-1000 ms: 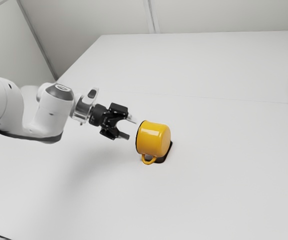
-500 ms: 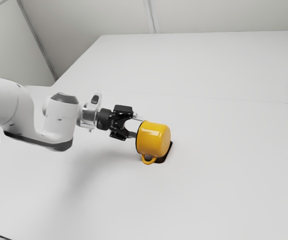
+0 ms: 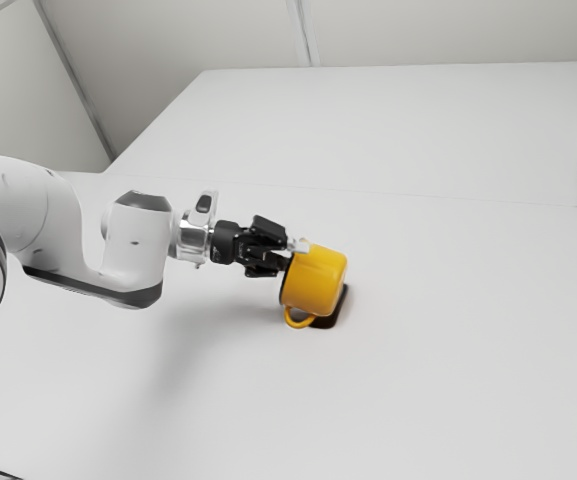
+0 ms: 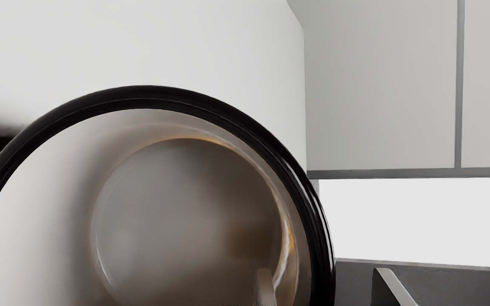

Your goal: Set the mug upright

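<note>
Exterior view: claw (image 3: 294, 254) released, fingers (image 4: 394, 289) astride rim (image 4: 320, 238), one inside, one outside. Handle (image 3: 299, 320) juts low, might hinder turning. Mug (image 3: 315, 282) on its side on table (image 3: 448, 340), mouth toward claw; probably light, rigid, slippery; rim wall best hold. Dark patch (image 3: 336, 307) alongside.

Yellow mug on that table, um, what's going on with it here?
A robot arm has its gripper at the mouth of the yellow mug, apparently to set it upright. One finger reaches inside and the other is outside, with the wall between them, but they haven't closed on it. The mug is tipped over, not upright, its open end facing the gripper.
</note>
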Controlling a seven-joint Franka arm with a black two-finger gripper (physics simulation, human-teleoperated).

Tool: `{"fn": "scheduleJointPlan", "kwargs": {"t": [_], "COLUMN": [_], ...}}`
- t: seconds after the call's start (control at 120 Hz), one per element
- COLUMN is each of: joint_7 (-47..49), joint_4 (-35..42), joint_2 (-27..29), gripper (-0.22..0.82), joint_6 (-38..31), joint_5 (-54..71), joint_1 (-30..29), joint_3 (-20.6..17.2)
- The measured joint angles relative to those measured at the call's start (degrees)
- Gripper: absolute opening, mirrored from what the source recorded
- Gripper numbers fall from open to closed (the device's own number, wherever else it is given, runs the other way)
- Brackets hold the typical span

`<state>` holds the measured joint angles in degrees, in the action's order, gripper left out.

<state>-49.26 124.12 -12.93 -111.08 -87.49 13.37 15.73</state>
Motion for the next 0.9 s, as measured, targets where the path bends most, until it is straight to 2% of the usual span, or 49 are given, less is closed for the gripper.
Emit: {"fn": "scheduleJointPlan", "kwargs": {"t": [0.083, 0.2, 0.317, 0.508, 0.575, 0.675, 0.783, 0.9], "joint_7": [-0.4, -0.7, -0.9, -1.3, -1.2, 0.2, 3.4, 8.4], "joint_4": [0.1, 0.1, -0.4, -6.5, -11.5, -18.0, -19.8, -20.0], "joint_2": [-0.2, -0.2, 0.5, 3.3, 3.5, 3.5, 3.0, 0.9], "gripper": [-0.02, -0.1, -0.15, -0.17, -0.18, -0.18, -0.18, -0.18], "joint_6": [0.0, -0.3, -0.6, -1.3, -2.2, -2.8, -2.6, -5.2], "joint_5": [0.1, 0.2, 0.6, 4.0, 13.6, 36.3, 58.2, 71.3], "joint_1": [0.0, 0.0, 0.1, 0.1, 0.2, 0.2, 0.1, 0.1], "joint_3": [0.0, 0.0, -0.1, -0.1, -0.1, -0.2, -0.9, -3.4]}}
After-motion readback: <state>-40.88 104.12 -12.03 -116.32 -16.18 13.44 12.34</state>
